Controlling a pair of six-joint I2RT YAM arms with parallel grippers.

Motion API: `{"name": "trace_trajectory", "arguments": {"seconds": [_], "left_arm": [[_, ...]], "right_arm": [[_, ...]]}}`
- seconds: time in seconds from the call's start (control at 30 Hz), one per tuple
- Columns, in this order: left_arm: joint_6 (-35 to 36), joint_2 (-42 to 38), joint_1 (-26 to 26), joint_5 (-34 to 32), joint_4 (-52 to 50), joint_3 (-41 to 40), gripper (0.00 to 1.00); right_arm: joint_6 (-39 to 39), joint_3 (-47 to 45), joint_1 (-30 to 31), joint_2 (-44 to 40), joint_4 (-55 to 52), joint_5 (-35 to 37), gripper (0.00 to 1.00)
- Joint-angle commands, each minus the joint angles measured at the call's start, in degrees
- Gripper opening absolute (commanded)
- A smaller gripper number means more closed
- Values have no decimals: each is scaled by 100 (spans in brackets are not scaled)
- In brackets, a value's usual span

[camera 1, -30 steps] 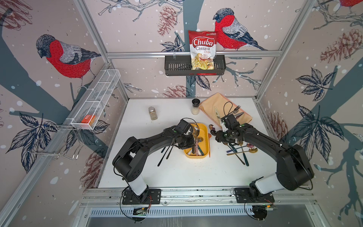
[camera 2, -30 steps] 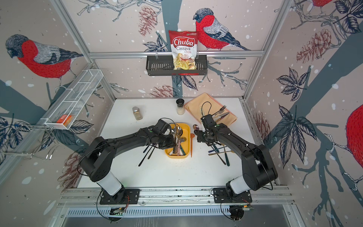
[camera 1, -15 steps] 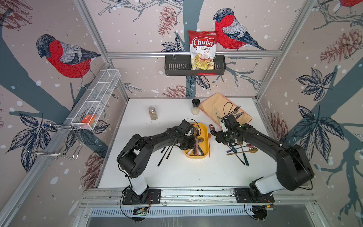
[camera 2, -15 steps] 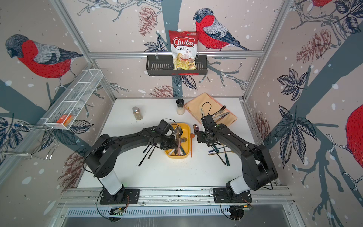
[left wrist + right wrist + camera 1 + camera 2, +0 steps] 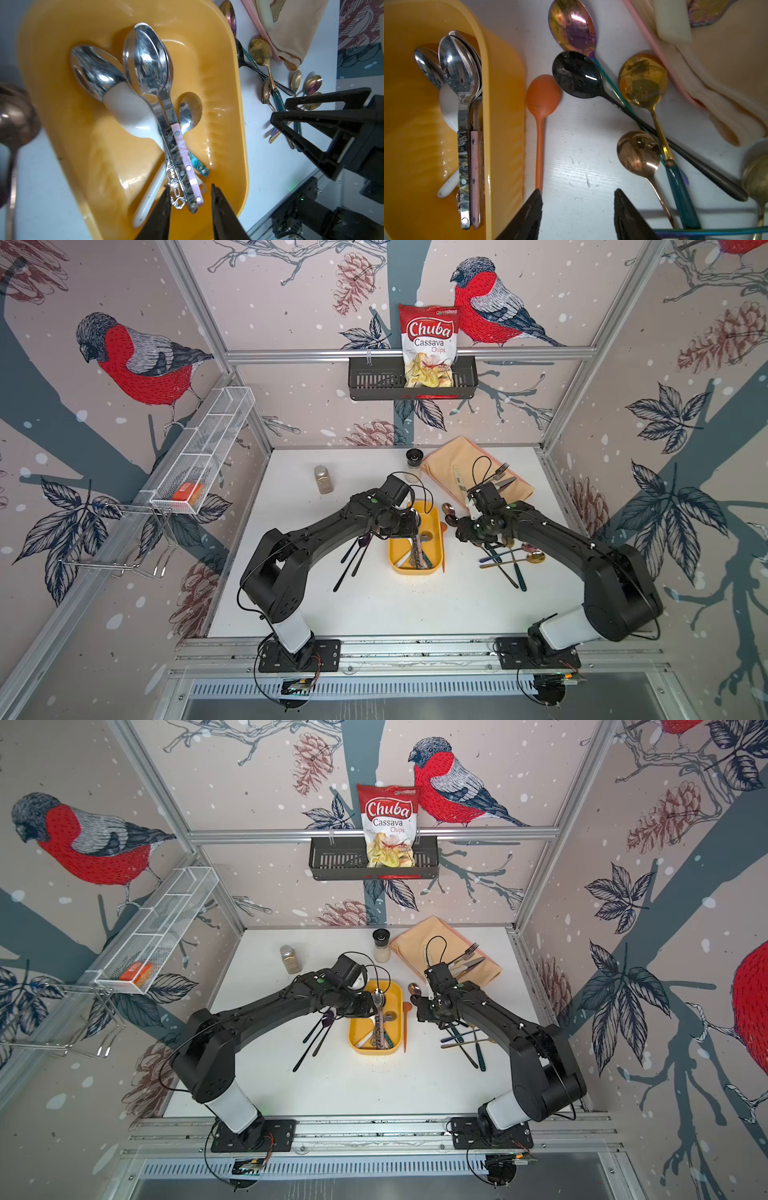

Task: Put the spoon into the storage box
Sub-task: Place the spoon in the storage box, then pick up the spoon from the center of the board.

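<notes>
While the left gripper (image 5: 190, 189) hangs low over the storage box (image 5: 93, 145), its jaws stand apart and clamp nothing; between them lie the handle ends of the cutlery in the box; one finger (image 5: 162, 207) overlaps a silver filigree handle (image 5: 176, 195), the other stands clear. The spoon with the marbled handle (image 5: 181, 170) lies lengthwise inside the box, its bowl stacked against that of a pink-handled spoon (image 5: 187, 160); a white-handled spoon (image 5: 133, 112) lies beside them. The right gripper (image 5: 577, 195) also has its jaws apart, with only bare table (image 5: 577, 166) between them; one fingertip sits just beside the tail of an orange spoon (image 5: 543, 95), which lies on the table along the box's outer wall. Further out, a black spoon (image 5: 575, 74), an iridescent spoon (image 5: 571, 27), a gold spoon (image 5: 642, 81) and a copper spoon (image 5: 636, 151) lie loose, their handles crossing. In both top views the box (image 5: 432, 516) (image 5: 395, 1002) sits between the two arms.
</notes>
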Motion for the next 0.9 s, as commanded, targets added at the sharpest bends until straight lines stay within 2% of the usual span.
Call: {"name": "trace_trajectory", "arguments": {"seconds": [0.0, 0.27, 0.6, 0.87], "left_arm": [[849, -127, 145, -799, -887, 21, 34], [1412, -700, 995, -1087, -901, -881, 31], [1664, -693, 1359, -1355, -501, -1827, 28], [1726, -387, 1417, -1589, -395, -1874, 27]], "right_arm": [[11, 50, 8, 27, 75, -53, 57], [-18, 74, 4, 44, 58, -55, 57], [-43, 118, 6, 82, 35, -65, 57], [-33, 83, 8, 66, 21, -48, 57]]}}
